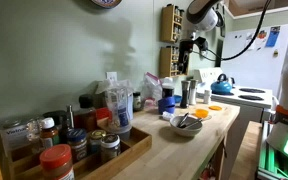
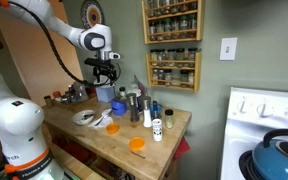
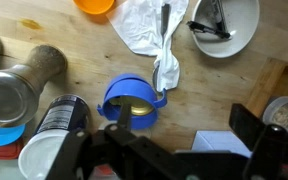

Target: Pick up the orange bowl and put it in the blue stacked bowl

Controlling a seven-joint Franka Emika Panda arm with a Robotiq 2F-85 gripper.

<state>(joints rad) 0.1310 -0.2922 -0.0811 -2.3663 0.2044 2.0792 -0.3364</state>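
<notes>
So the orange bowl point(image 2: 137, 144) sits on the wooden tabletop point(image 2: 109, 138), near the edge and right beside a white cloth. In an exterior view that same orange bowl point(image 1: 199, 113) lies on the stove side of a white bowl point(image 1: 186, 123) with utensils in it. The wrist view only catches a slice of it at the top edge.

The blue stacked bowl point(image 3: 132, 97) is pretty much dead centre in the wrist view, and a white cloth point(image 3: 149, 35) hangs down to touch its rim. Neither exterior view lets you make that out.

The tool point(image 3: 169, 160) hangs above the blue stack with its fingers point(image 3: 269, 150) spread wide and nothing between them. From outside it's too small to judge the opening.

Around the stack the wrist view shows a pepper grinder point(image 3: 39, 65) and a couple of cans point(image 3: 59, 120). Only the exterior views show the blue kettle point(image 2: 284, 150) on the stove point(image 2: 254, 108) and the spice racks point(image 2: 172, 40) on the wall.
</notes>
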